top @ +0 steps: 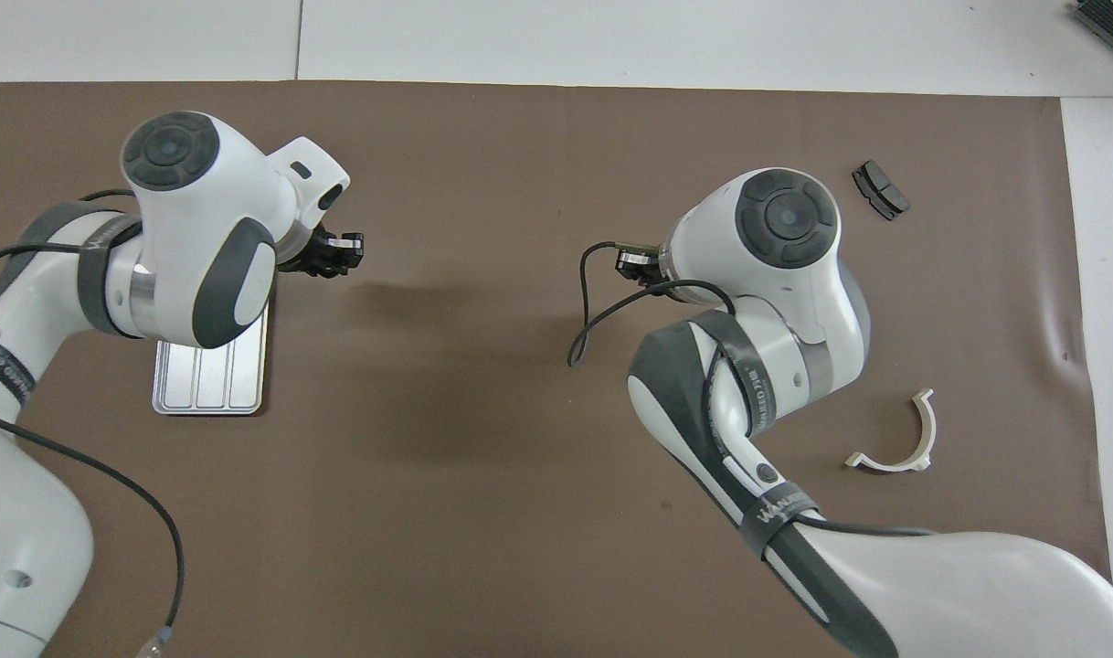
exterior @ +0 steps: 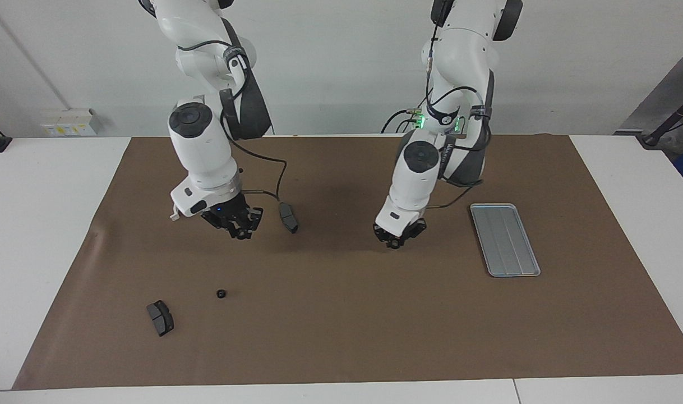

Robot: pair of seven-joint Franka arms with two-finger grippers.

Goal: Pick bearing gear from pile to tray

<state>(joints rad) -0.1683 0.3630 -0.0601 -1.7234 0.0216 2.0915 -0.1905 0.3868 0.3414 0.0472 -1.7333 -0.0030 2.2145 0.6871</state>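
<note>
A: Where are the left jaws?
B: They hang over the bare brown mat (exterior: 341, 336), in the middle part of the surface. They point down. From them toward the left arm's end lies the tray (exterior: 505, 240), apart from them. I see nothing lying in the tray

A: Are they clenched or released?
B: I cannot tell. The tips are dark and I cannot make out whether something is between them

A: And the right jaws?
B: They are also raised and point down over the mat. Just beside them, on the side toward the left arm, lies one dark grey pad (exterior: 288, 217). Whether these jaws are clenched or released, I cannot tell either

A: Where is the bearing gear?
B: One small black ring (exterior: 221, 293) lies on the mat, alone. It is not under the right jaws and does not touch them. It is well apart from the left jaws and from the tray

A: What else lies near the ring?
B: A second dark grey pad (exterior: 160, 317) is near it, toward the right arm's end of the surface and away from both jaws. In the overhead view a white half-ring bracket (top: 896, 439) also lies at the right arm's end, beside the right arm, and there the left arm covers part of the tray
</note>
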